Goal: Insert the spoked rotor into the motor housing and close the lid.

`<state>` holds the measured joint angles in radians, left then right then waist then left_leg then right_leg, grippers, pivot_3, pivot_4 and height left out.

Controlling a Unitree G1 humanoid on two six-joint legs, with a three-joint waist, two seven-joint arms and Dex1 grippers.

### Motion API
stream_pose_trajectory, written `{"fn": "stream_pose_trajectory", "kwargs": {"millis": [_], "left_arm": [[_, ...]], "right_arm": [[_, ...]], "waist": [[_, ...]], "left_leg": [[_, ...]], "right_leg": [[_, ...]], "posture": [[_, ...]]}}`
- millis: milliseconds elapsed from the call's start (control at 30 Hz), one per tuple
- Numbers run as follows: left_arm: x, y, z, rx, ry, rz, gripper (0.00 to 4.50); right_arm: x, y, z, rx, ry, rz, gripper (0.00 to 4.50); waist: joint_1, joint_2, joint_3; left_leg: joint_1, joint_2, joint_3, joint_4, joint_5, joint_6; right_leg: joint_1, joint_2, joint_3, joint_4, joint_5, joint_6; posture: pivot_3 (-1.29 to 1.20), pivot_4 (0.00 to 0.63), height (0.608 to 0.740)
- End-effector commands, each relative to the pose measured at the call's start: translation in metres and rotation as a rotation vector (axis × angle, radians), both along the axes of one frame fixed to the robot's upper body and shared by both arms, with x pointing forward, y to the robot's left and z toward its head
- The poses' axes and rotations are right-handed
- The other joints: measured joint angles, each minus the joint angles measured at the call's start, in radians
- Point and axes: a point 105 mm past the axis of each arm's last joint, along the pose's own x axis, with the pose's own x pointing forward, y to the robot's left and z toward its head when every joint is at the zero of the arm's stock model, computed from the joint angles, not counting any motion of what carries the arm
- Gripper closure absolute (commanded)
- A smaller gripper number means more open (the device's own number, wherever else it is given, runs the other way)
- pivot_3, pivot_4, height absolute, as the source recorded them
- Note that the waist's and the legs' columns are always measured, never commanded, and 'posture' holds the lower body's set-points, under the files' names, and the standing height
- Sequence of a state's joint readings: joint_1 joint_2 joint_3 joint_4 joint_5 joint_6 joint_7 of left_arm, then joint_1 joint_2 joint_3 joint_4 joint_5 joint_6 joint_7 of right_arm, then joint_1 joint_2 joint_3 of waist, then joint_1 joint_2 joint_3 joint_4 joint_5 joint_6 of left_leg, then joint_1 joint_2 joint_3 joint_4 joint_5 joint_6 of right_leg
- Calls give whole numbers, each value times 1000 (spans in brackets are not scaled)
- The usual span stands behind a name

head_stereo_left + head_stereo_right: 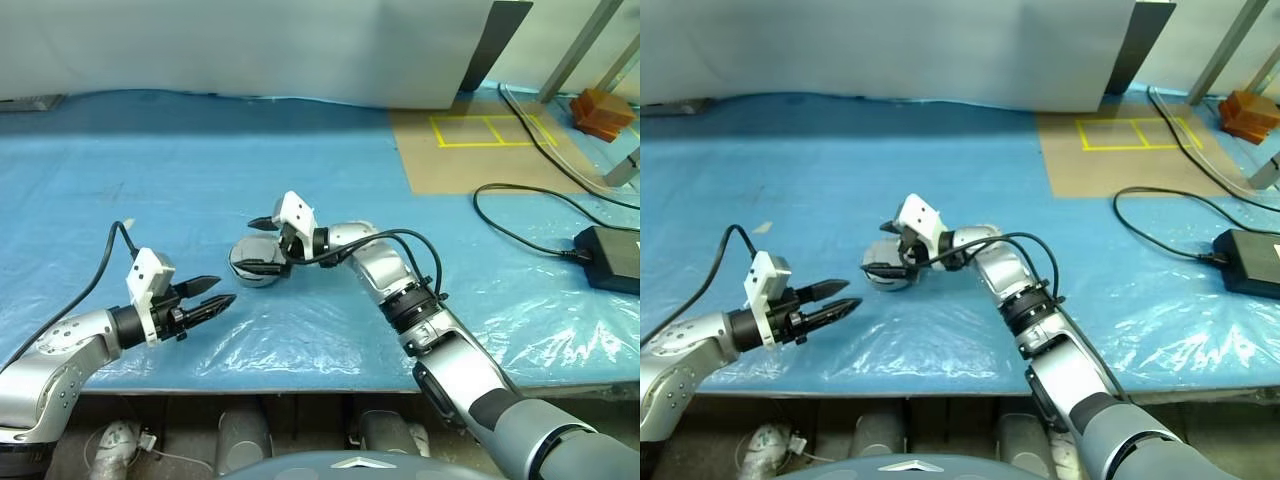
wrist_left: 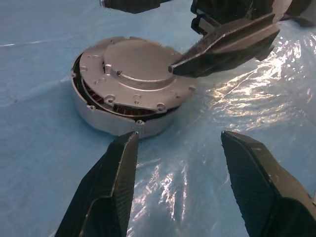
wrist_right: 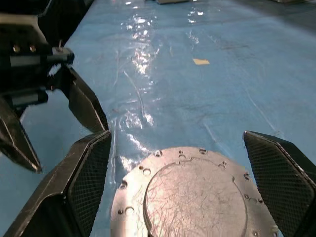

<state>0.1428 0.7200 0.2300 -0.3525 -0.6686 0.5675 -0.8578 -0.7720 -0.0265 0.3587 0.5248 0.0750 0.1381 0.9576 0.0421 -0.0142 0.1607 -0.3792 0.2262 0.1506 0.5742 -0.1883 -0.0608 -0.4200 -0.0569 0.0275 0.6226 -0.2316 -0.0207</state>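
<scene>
Motor housing (image 2: 98, 116): short round grey metal cylinder, standing on the blue tabletop (image 1: 150, 170) near the middle of the working area, on a clear plastic sheet (image 1: 320, 330) that wrinkles and glares around it. Copper-coloured windings visible through the gap under the top edge. Lid (image 2: 136, 69): plain grey round cap with a raised centre and small holes along the silvery rim, sitting on top of the housing, tilted slightly with one edge raised off the wall. Surface of the cap finely scratched. Spoked rotor: cannot tell its place.

Right tool (image 1: 266, 245): fingers spread wide, one on each side of the lid, apart from its rim in the wrist view. One black fingertip (image 2: 222, 47) hanging just over the edge of the cap.

Left tool (image 1: 215, 293): fingers parted, nothing between them, pointing toward the housing from the robot's left, near but apart from it.

Tabletop: blue covering across the whole width, front edge running close to the robot. Brown panel (image 1: 470, 150) with yellow tape squares (image 1: 490, 130) at the far right. Black power brick (image 1: 612, 256) with a looping black cable (image 1: 520, 215) on the right side. Orange-brown block (image 1: 603, 112) at the far right corner. White wall panel (image 1: 260, 45) along the back, grey metal frame struts (image 1: 580, 45) rising at the right.
</scene>
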Motion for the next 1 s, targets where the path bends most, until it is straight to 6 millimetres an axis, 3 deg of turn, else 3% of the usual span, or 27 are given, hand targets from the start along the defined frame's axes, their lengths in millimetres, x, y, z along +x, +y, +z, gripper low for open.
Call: {"fn": "stream_pose_trajectory", "kwargs": {"millis": [33,200,367,467,833,1000], "left_arm": [[-1,3,8,19,-40,-7,1713],[-1,1,7,18,-42,-5,1713],[-1,-2,6,20,-41,-14,1713],[1,-1,7,15,-47,-8,1713],[4,-1,7,12,-53,-6,1713],[4,-1,7,10,-53,-4,1713]], "right_arm": [[4,0,0,-9,-73,-6,46],[15,-5,-5,-53,-128,-35,46],[11,-6,-17,-92,-141,-13,46],[8,-3,-16,-69,-139,-1,634],[9,4,0,5,-113,-12,4385],[7,9,9,41,-90,-13,4447]], "waist": [[1,0,0],[-1,0,0],[-1,0,0],[-1,0,0],[0,0,0],[-1,0,0]], "left_leg": [[0,0,0,0,0,0],[0,0,0,0,0,0],[0,0,0,0,0,0],[0,0,0,1,0,0],[0,0,0,1,0,0],[0,0,0,1,0,0]], "right_leg": [[0,0,0,0,0,0],[0,0,0,0,0,0],[0,0,0,0,0,0],[0,0,0,1,0,0],[0,0,0,1,0,0],[0,0,0,1,0,0]], "posture": [[0,150,740],[0,150,740],[0,150,740],[0,150,740],[0,150,740],[0,150,740]]}}
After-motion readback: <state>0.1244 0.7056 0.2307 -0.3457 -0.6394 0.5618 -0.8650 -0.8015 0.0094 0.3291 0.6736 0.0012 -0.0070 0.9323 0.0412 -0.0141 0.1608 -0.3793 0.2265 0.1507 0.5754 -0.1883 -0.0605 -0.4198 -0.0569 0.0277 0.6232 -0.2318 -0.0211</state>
